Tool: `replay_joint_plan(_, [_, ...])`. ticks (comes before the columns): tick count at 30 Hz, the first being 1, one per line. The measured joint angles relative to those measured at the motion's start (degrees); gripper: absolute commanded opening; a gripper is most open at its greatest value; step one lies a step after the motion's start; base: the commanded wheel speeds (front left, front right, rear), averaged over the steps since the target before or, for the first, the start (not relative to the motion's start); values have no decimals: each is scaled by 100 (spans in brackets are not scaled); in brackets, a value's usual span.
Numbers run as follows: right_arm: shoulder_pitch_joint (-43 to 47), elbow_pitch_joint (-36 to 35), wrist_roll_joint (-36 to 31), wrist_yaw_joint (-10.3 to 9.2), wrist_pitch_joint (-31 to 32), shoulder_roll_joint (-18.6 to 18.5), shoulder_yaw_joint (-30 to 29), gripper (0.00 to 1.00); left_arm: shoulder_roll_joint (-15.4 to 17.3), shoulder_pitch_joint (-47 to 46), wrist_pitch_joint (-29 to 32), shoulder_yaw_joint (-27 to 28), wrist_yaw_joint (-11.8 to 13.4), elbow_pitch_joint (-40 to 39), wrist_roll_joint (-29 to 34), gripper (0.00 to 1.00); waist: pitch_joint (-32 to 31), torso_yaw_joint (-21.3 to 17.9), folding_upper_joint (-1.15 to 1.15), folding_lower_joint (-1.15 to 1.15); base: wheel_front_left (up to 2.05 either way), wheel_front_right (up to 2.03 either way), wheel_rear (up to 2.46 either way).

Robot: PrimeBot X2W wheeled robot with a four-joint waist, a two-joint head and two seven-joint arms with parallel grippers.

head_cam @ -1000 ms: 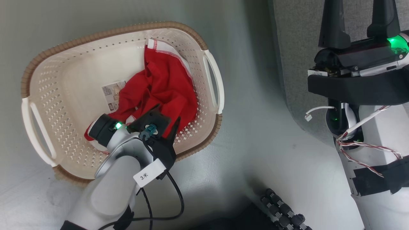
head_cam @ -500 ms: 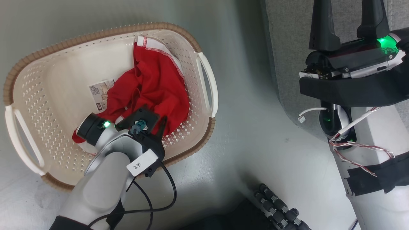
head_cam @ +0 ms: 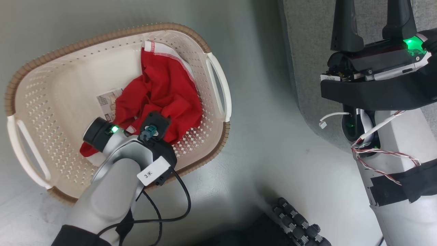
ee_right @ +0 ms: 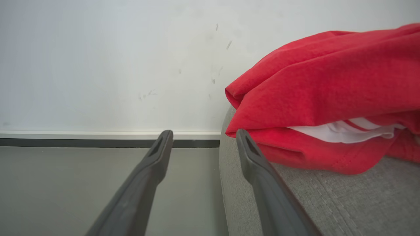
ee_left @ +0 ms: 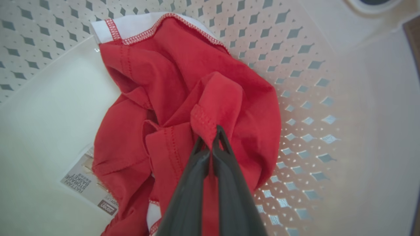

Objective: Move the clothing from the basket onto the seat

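Note:
The cream basket [head_cam: 218,85] with its brown rim stands on the floor at the left. A crumpled red garment [head_cam: 167,89] with white trim lies inside it. My left gripper [ee_left: 213,134] reaches down into the basket and is shut on a raised fold of this red fabric [ee_left: 183,85]. My right gripper [ee_right: 203,134] is open and holds nothing; it hovers at the edge of the grey sofa [head_cam: 307,41]. A second red garment [ee_right: 328,88] with white trim lies on the sofa seat [ee_right: 344,203], just right of the right fingers.
A printed label [head_cam: 106,100] is stuck to the basket floor beside the garment. Grey floor lies between basket and sofa. A black ribbed part [head_cam: 300,225] and a black cable [head_cam: 184,205] sit near the bottom. A white wall with dark skirting [ee_right: 98,142] stands ahead of the right gripper.
The head view has shifted, so the basket sits further left. My left gripper has closed on the garment, hiding the finger that showed before. The right gripper stays open.

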Motion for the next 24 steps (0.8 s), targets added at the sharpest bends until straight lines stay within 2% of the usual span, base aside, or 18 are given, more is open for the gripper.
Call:
replay_joint_plan(12, [44,288,-93,56,-1,-70,-41,100,-209,-87,-611,-56,-3,73,-30,0,-371,240,0,0,0,0,0])
replay_joint_plan(24, [447,783,-133,103,-1,-274,-153,100,-326,-84,-1203,-63,-46,-34,-274,0,-1126,665,0,0,0,0,0])
